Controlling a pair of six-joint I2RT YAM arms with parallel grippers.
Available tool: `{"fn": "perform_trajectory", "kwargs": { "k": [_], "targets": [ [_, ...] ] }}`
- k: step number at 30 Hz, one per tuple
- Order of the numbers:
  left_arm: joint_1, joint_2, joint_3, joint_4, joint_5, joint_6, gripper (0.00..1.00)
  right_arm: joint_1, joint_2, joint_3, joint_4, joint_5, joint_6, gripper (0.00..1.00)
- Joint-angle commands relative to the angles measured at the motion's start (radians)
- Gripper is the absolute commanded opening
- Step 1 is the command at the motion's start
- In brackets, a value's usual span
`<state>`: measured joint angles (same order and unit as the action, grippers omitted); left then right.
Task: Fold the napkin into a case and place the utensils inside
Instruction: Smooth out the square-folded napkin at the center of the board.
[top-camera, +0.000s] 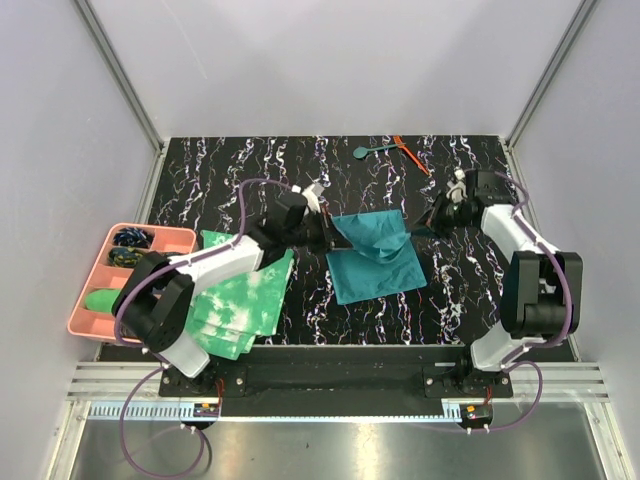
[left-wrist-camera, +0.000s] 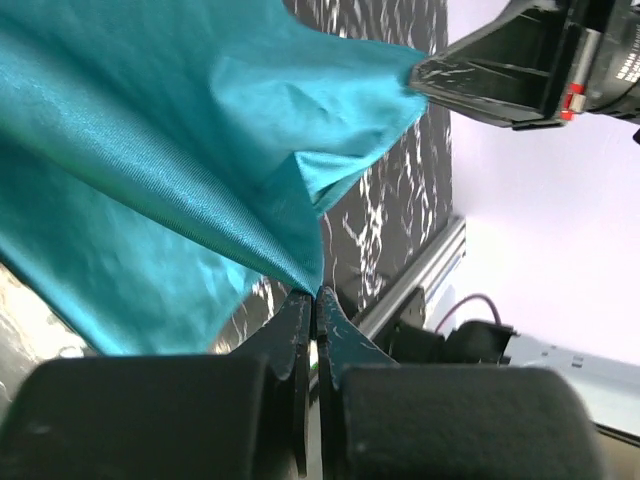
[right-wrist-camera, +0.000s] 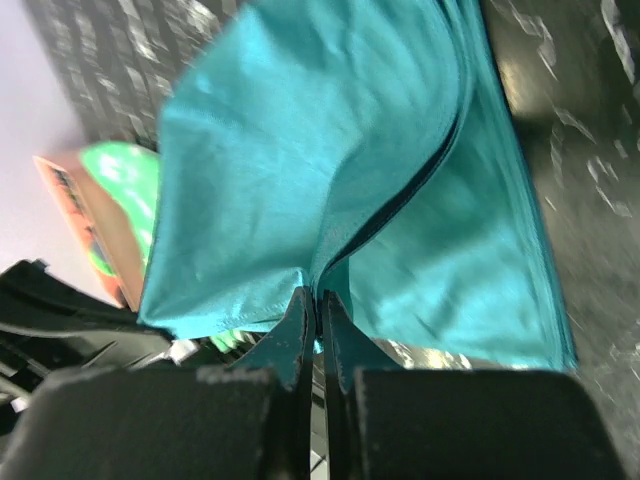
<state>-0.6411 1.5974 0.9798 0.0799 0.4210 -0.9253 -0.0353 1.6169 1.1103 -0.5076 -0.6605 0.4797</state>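
Napkin at frame centre, half lifted | your left claw and right claw each pinch 1 corner, holding the edge slack for folding | utensils lie upper right on the table.

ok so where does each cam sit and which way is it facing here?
Top external: above and behind the bases, looking down on the table; both arms show whole.
Left wrist: on the left arm, looking along the left gripper, shut on the napkin, toward the right gripper.
Right wrist: on the right arm, looking the opposite way over its own shut fingers at the napkin, pink tray beyond.
Shared: all three show the napkin, pinched by both grippers.
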Motion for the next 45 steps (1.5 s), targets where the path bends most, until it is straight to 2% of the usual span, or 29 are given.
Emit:
{"fn": "perform_trajectory", "kwargs": {
  "k": [1,6,17,45],
  "targets": [
    [-0.055,-0.022,-0.07,-0.003,-0.051,-0.044,0.0,0.003,-0.063,-0.09,-0.008,0.047,-0.058,0.0],
    [-0.072,-0.062,-0.151,-0.015,-0.088,-0.041,0.0,0.003,-0.117,-0.178,-0.011,0.081,-0.073,0.0],
    [-0.103,-0.042,-0.211,-0.031,-0.08,-0.041,0.0,0.003,-0.104,-0.27,-0.003,0.136,-0.085,0.0],
    [-0.14,0.079,-0.228,-0.005,-0.07,-0.058,0.01,-0.006,-0.023,-0.291,0.03,0.257,-0.078,0.0]
  ]
}}
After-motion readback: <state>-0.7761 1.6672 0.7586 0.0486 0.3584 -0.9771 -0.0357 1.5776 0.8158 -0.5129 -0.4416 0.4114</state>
